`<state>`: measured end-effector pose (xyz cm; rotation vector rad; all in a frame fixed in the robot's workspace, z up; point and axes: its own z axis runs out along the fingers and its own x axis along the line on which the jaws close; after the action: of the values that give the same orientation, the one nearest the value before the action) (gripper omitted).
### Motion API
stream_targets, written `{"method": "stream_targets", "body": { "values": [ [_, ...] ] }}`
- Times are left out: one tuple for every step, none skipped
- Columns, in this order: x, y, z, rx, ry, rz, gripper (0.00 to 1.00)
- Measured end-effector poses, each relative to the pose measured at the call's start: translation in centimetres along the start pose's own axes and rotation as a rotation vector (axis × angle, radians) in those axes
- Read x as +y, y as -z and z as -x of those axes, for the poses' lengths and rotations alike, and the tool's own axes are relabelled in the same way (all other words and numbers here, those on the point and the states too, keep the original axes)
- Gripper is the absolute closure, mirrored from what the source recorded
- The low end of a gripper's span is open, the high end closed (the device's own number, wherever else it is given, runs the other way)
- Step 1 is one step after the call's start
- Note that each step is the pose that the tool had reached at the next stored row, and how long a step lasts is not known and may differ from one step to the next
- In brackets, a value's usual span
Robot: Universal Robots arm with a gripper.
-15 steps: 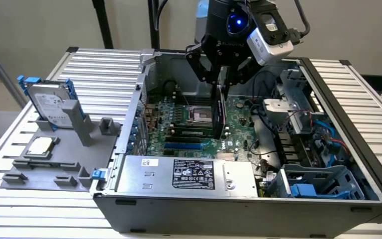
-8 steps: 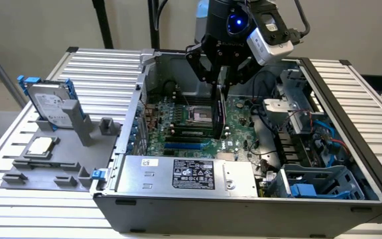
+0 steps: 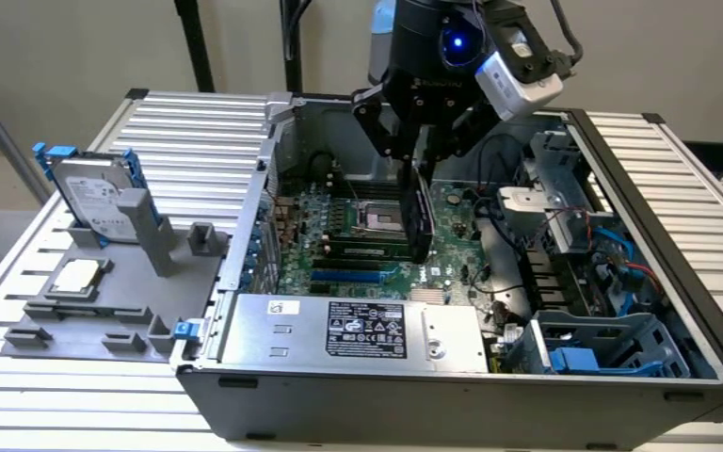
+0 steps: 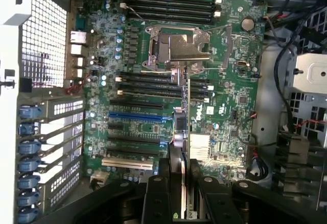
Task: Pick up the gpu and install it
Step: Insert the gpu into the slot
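The tool [image 3: 414,155] is pinching the gpu [image 3: 420,217] by its upper edge. The card hangs upright inside the open computer case [image 3: 663,198], over the green motherboard [image 3: 343,240] and right beside the CPU socket [image 3: 375,218]. In the wrist view, fingers [image 4: 162,183] clamp it on both sides. Whether it touches the board, I can't tell.

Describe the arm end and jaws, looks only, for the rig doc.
Arm end: black housing with a glowing blue light and faint pale lettering. A white-grey camera is mounted on its side, with a black cable looping beside it. Jaws: black, linkage-type, with round pivot screws.
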<state>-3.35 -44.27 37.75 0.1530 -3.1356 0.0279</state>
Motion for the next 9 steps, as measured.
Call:
{"method": "stream_targets", "body": {
  "values": [
    [0.00, -0.01, 0.00, -0.0003, 0.020, -0.0001, 0.74],
    [0.00, -0.02, 0.00, -0.0007, 0.038, -0.0002, 0.74],
    [0.00, -0.03, 0.00, -0.0010, 0.056, -0.0003, 0.74],
    [0.00, -0.05, 0.00, -0.0013, 0.074, -0.0002, 0.74],
    [0.00, -0.06, 0.00, -0.0016, 0.092, -0.0003, 0.74],
    [0.00, -0.07, 0.00, -0.0019, 0.110, -0.0004, 0.74],
    [0.00, -0.09, 0.00, -0.0023, 0.127, -0.0004, 0.74],
    [0.00, -0.10, 0.00, -0.0026, 0.147, -0.0005, 0.74],
    [0.00, -0.11, 0.00, -0.0029, 0.165, -0.0006, 0.74]
  ]
}}
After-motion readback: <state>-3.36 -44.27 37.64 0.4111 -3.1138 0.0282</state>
